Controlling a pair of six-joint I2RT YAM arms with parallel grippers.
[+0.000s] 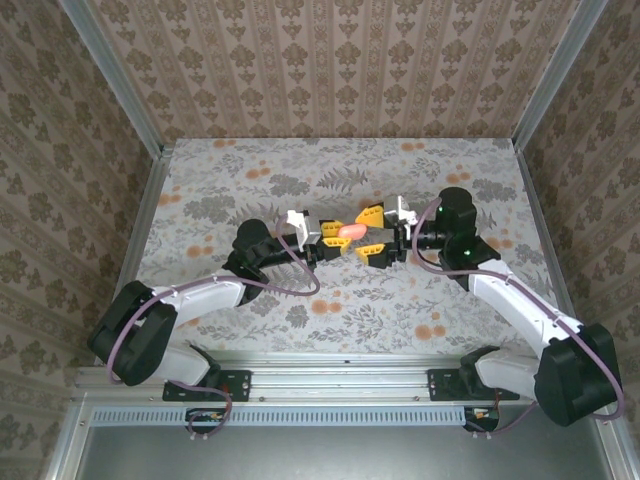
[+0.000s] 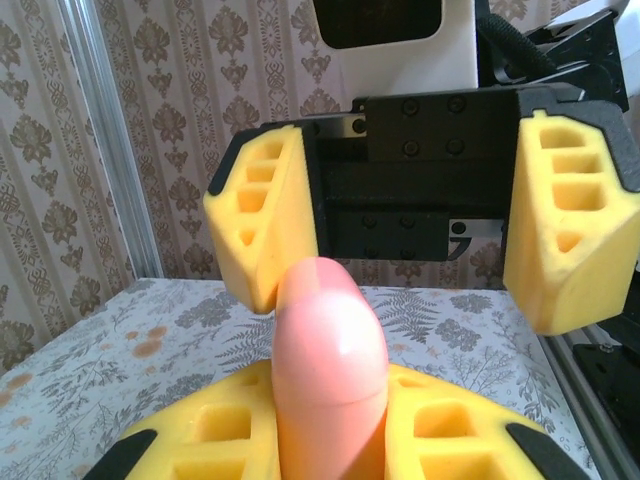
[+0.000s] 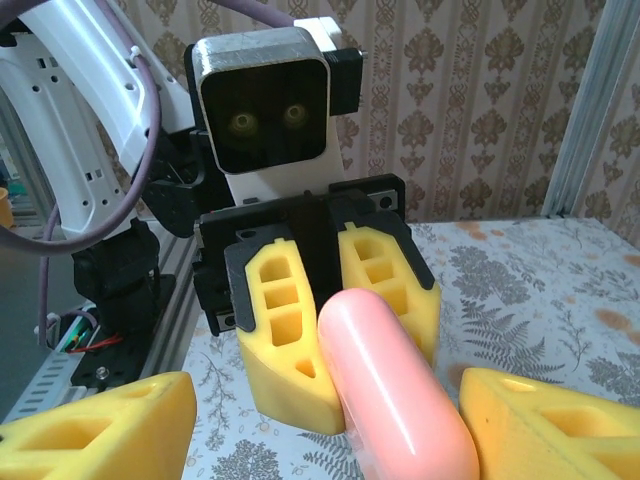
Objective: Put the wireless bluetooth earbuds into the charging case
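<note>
A coral-pink pebble-shaped charging case [image 1: 351, 230] hangs above the table's middle, its lid closed along a thin seam. My left gripper [image 1: 335, 237] is shut on one end of the case [image 2: 330, 380], with a yellow finger on each side. My right gripper [image 1: 372, 232] faces it, open. Its yellow fingers [image 2: 265, 220] straddle the free end of the case [image 3: 395, 390]. One right finger [image 3: 540, 430] sits close beside the case, and the other [image 3: 100, 430] stands well apart. The earbuds are out of view.
The floral table [image 1: 330, 300] is bounded by patterned walls and metal corner posts [image 1: 120, 90]. Both arms reach inward from the near rail [image 1: 330, 375], and a cable loops beside the left arm [image 1: 300, 285].
</note>
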